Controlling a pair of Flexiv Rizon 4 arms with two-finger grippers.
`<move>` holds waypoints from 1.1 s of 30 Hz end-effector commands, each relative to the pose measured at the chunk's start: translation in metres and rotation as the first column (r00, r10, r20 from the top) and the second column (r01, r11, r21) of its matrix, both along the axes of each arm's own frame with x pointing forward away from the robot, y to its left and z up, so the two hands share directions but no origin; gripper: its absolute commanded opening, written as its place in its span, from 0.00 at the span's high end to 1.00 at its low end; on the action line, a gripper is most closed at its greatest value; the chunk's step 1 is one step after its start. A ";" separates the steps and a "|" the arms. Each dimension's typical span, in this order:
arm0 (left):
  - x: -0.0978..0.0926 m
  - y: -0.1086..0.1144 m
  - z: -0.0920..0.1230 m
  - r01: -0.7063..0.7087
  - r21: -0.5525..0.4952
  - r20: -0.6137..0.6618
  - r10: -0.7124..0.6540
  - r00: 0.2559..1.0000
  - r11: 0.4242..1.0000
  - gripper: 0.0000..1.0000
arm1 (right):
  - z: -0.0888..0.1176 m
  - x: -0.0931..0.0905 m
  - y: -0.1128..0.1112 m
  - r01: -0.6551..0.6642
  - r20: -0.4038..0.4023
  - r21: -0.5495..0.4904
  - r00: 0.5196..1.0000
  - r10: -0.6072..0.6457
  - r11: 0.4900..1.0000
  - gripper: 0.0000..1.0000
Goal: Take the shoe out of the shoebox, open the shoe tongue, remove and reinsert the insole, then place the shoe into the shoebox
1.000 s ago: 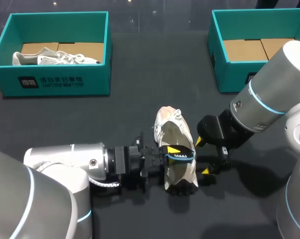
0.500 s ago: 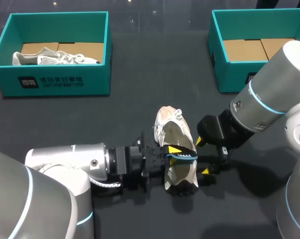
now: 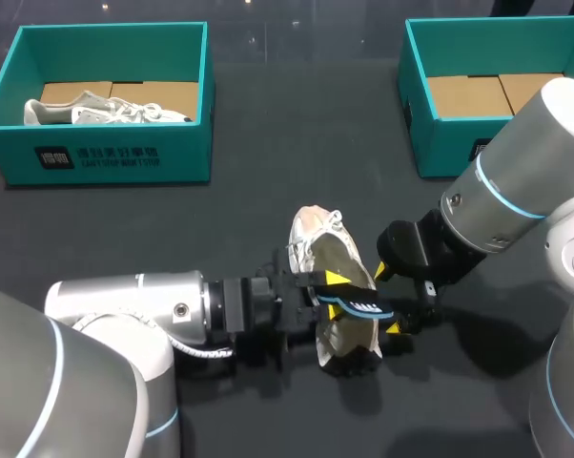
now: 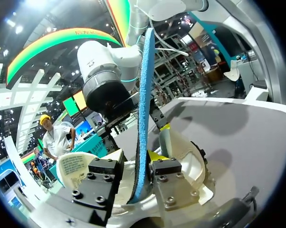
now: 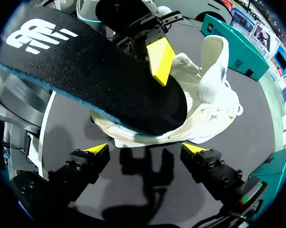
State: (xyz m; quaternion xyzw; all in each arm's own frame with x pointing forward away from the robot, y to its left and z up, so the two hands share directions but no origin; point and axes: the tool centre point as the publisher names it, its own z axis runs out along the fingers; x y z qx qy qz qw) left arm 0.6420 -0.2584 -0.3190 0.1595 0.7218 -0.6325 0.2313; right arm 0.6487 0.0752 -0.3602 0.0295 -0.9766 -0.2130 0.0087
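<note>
Left fingers (image 3: 337, 280): pinching insole (image 3: 365, 307), half out of shoe (image 3: 317, 250), frame centre.
Right fingers (image 5: 96, 151): spread, empty.
Handling: I'd say insole's light, floppy; hold heel end.

The left shoebox (image 3: 184, 143) has black print (image 3: 117, 157) on its front wall. The black insole (image 5: 100, 85) carries a white logo (image 5: 33, 32) near one end.

Head view: high, behind robot, looked down over whole desk (image 3: 268, 143). Left wrist view: very near insole (image 4: 145, 95), faced right arm (image 4: 105, 85). Right wrist view: near, opposite side. All shared shoe (image 3: 316, 243).
</note>
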 end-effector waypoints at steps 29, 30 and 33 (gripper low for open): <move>0.008 0.001 -0.016 -0.037 0.067 0.037 0.035 0.999 0.997 1.00 | -0.001 -0.001 0.001 0.002 0.003 -0.002 1.000 -0.002 1.000 0.00; 0.010 0.002 -0.018 -0.043 0.067 0.036 0.041 0.999 0.997 1.00 | -0.001 -0.001 0.001 0.002 0.003 -0.002 1.000 -0.002 1.000 0.00; 0.015 0.004 -0.022 -0.054 0.069 0.035 0.051 0.998 0.996 1.00 | -0.001 -0.001 0.001 0.002 0.003 -0.002 1.000 -0.002 1.000 0.00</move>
